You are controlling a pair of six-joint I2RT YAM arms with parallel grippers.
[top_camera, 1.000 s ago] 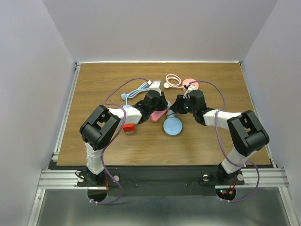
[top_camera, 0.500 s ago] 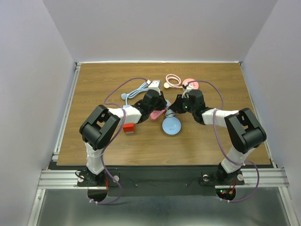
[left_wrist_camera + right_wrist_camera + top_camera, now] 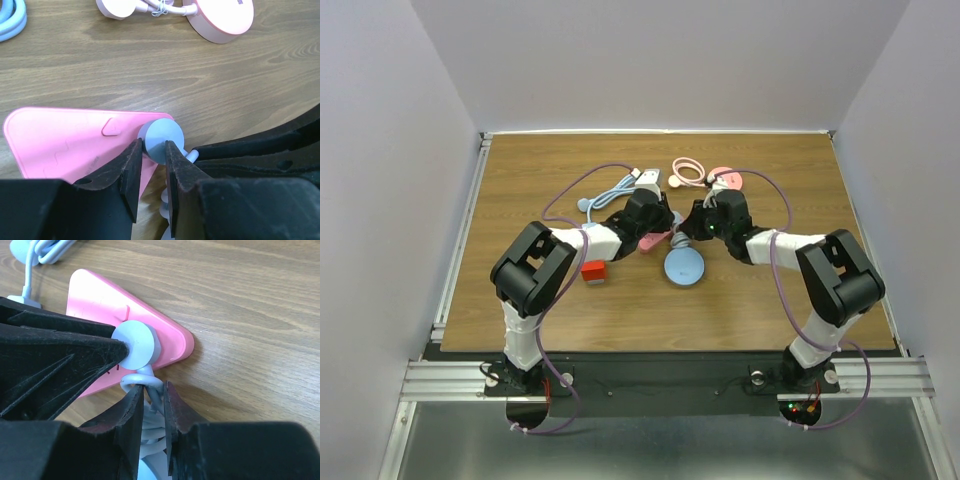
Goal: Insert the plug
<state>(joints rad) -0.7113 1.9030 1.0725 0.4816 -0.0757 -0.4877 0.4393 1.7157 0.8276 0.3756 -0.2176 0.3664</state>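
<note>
Mid-frame overhead, the left gripper (image 3: 153, 149) pinches the pale blue round plug (image 3: 161, 139) against a corner of the pink triangular plastic block (image 3: 60, 145); the right gripper (image 3: 152, 392) is clamped on its pale blue cable (image 3: 142, 378). Seating looks underway; next, a straight push.

At centre of table (image 3: 790, 310): triangular hub (image 3: 655, 243), w/ round plug (image 3: 161, 141) touching its right corner. Plug's cord (image 3: 145, 372) down to big puck (image 3: 684, 267), just in front-right of hub. Small block (image 3: 595, 272) front-left of hub. Behind – coiled cable (image 3: 612, 193) + adapter (image 3: 648, 179) at left, thin coil (image 3: 688, 170) + small puck (image 3: 725, 179) at right.
</note>
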